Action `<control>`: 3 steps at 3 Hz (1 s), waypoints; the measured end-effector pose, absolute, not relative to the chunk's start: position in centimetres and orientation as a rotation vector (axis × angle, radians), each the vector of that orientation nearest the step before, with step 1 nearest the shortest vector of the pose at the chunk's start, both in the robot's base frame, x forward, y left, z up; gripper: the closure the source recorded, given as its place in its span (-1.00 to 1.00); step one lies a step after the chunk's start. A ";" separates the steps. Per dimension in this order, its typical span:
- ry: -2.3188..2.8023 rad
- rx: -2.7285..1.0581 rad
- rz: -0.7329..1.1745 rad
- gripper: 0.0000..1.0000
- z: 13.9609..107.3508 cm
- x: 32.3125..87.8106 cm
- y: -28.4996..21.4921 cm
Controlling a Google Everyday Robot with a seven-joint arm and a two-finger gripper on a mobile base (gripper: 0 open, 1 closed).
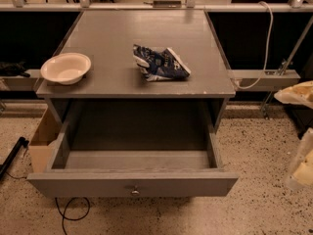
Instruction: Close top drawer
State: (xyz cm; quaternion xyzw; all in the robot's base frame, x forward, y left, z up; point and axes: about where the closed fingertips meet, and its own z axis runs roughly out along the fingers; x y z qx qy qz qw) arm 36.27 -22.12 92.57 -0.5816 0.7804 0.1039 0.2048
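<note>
The top drawer [133, 184] is pulled fully out of the grey cabinet [142, 43]. Its flat grey front panel faces me low in the view, with one small round metal knob [135, 192] at its centre. The deep grey box [138, 159] shows nothing inside. My gripper [302, 166] is a pale blurred shape at the far right edge. It hangs over the floor, to the right of the drawer front and apart from it. A second pale part of the arm [297, 94] sits above it, level with the cabinet top.
A white bowl [65, 68] and a crumpled blue-and-white bag [159, 62] lie on the cabinet top. A cardboard box [43, 141] stands left of the drawer. A black cable [66, 214] trails on the speckled floor. A white cord [265, 38] hangs behind right.
</note>
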 end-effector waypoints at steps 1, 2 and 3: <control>2.180 -1.600 0.317 -1.00 91.7 35.8 -22.4; 2.178 -1.580 0.387 -1.00 88.7 34.5 -21.0; 2.189 -1.566 0.437 -1.00 85.5 33.8 -19.7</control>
